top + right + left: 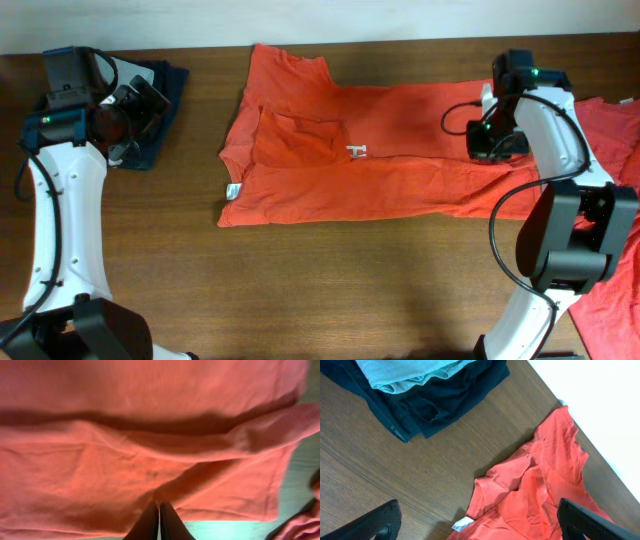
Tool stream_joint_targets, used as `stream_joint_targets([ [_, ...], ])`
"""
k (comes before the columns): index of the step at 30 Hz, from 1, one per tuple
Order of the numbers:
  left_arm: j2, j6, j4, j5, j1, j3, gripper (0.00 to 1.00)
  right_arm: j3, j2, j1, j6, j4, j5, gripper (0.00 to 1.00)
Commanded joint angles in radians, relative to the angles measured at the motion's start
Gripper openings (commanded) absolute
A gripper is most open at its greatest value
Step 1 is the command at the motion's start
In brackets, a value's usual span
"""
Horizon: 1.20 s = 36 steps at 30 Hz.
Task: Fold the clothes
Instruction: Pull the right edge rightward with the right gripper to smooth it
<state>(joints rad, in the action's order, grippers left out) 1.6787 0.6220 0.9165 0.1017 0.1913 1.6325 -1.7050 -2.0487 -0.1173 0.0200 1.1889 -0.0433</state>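
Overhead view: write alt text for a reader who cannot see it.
An orange-red T-shirt lies spread across a wooden table, the right tool shut over its right end. The left tool hangs open above dark folded clothes.

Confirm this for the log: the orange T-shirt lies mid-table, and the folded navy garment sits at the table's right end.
One point is wrong: the folded navy garment sits at the left end of the table, as the overhead view shows. The orange T-shirt does lie mid-table.

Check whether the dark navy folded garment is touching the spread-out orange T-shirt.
Apart. The left wrist view shows bare wooden table between the navy garment and the orange T-shirt.
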Motion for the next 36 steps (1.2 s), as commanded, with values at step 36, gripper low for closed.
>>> stream_joint_targets([
  [36,0.016,0.006,-0.002,0.007,0.003,0.018,0.99,0.108,0.090,-0.077,-0.014,-0.491,0.031,0.05],
])
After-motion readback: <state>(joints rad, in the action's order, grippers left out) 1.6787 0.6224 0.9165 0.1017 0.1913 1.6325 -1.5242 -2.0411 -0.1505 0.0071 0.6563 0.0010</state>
